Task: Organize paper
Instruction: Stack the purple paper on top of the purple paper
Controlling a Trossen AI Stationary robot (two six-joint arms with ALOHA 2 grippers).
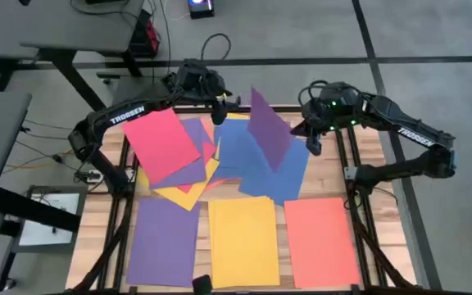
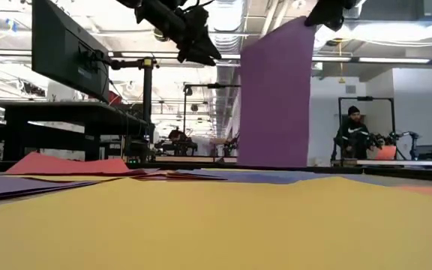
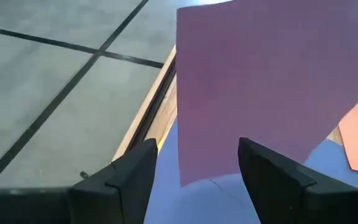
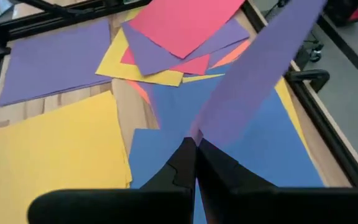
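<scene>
Currently, one purple sheet [image 1: 269, 127] hangs raised above the mixed pile of paper [image 1: 220, 156] on the tabletop [image 1: 334, 176], pinched at one corner by the right tool [image 4: 194, 144], whose fingers are closed on it. Beside the raised sheet, the left tool [image 3: 194, 168] hovers over the pile, fingers spread wide.

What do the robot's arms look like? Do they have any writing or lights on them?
Both arms are dark and jointed. The left arm and right arm each carry white "TROSSEN" lettering. Small green lights glow near the right wrist. Each end effector has two dark, wedge-shaped fingers, and black cables loop behind the arms.
</scene>
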